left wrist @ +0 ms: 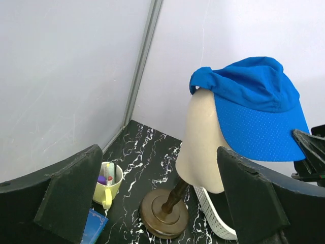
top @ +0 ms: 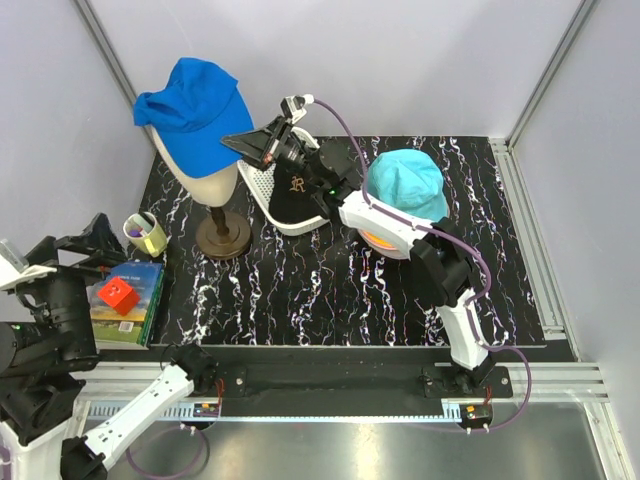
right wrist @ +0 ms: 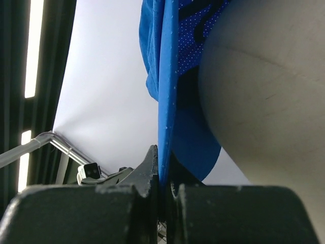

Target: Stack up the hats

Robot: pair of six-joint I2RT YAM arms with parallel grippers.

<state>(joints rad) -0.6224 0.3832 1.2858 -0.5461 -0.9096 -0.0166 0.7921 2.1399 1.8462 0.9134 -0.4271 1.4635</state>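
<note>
A royal-blue hat sits on the cream mannequin head at the back left. My right gripper is shut on the edge of its brim. In the right wrist view the blue brim runs down between the shut fingers of the right gripper. A black cap with a gold emblem lies in the white basket. A teal hat tops a pile with an orange-yellow hat showing under it. My left gripper is open and empty at the left, facing the blue hat.
The mannequin stands on a round wooden base. A yellow mug with pens and a book with a red cube sit at the left edge. Grey walls close the back and both sides.
</note>
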